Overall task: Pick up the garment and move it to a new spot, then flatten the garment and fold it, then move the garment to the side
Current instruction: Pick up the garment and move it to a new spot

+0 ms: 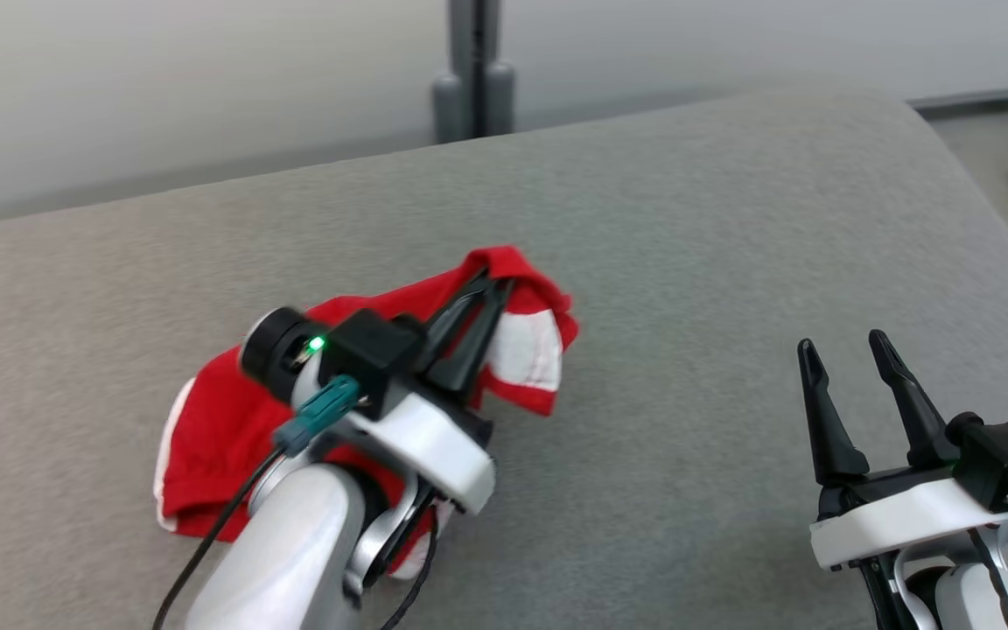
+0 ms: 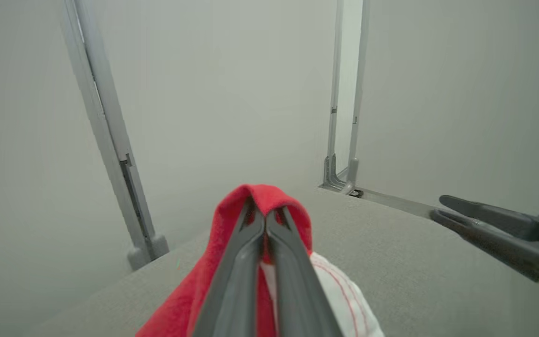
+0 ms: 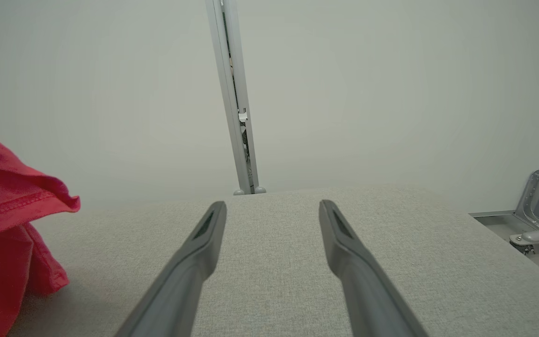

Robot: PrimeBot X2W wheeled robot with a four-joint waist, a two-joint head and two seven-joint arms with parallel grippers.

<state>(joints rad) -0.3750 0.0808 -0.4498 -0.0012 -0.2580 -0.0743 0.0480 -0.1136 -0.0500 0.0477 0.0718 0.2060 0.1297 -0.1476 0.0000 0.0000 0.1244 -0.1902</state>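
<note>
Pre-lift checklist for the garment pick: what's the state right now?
1. Left gripper shut on garment: ok.
2. Red cloth wraps over its closed tips: ok.
3. Right gripper open, apart from garment: ok.
4. Bare grey cushion to the right for a new spot: ok.
5. Garment off the cushion: not ok, most of it lies there.
6. Layers pinched: cannot tell.

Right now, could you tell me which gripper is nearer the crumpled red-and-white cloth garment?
Left. The left gripper has its jaws shut on a raised fold of the crumpled red-and-white cloth garment; the right gripper, jaws open, hovers apart from it, off to its right.
</note>
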